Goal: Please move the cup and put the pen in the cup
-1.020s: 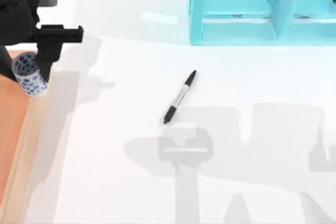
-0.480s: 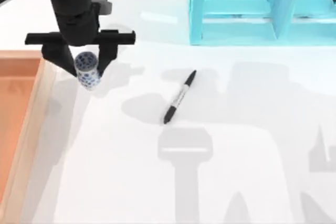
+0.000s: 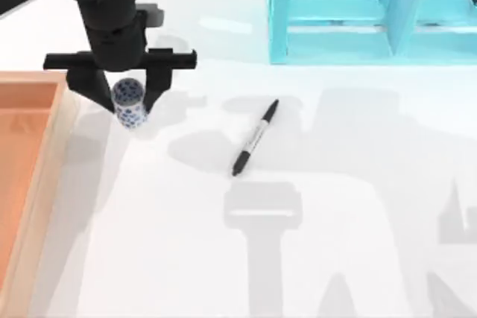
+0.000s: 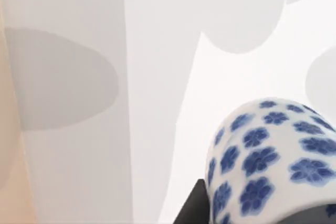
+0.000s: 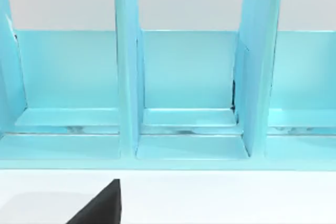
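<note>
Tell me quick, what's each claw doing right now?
Left claw: shut on the cup, near the table's left side.
Right claw: cannot be told; its wrist camera faces the blue shelf.

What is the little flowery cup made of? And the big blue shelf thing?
The cup, held in the left gripper, looks like glazed porcelain: smooth white with painted blue flowers. The shelf looks like glossy painted plastic or wood; which one is hard to tell.

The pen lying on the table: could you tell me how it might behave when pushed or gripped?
The pen is slim and round-barrelled, lying flat, so a sideways nudge would probably roll it. It looks rigid, so it should lift without bending. Its smooth barrel may slip or pivot if pinched near one end.
</note>
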Action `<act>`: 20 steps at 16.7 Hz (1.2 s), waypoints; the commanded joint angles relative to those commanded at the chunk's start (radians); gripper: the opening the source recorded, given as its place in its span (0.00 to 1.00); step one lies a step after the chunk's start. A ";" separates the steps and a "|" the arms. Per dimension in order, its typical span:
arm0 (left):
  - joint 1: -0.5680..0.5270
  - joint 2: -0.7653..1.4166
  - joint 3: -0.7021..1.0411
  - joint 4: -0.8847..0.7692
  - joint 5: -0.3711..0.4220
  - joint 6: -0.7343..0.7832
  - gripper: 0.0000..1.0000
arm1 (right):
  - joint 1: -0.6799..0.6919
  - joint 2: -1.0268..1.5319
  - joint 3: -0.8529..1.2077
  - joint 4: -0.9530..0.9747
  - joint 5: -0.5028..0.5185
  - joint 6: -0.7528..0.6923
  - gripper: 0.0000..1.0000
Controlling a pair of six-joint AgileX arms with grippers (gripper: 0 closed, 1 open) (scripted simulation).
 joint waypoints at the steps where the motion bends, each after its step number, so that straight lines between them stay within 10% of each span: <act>1: 0.000 0.002 -0.021 0.028 0.000 0.000 0.00 | 0.000 0.000 0.000 0.000 0.000 0.000 1.00; 9: -0.003 0.016 -0.103 0.127 -0.002 0.000 0.00 | 0.000 0.000 0.000 0.000 0.000 0.000 1.00; 20: -0.003 0.016 -0.103 0.127 -0.002 0.000 0.83 | 0.000 0.000 0.000 0.000 0.000 0.000 1.00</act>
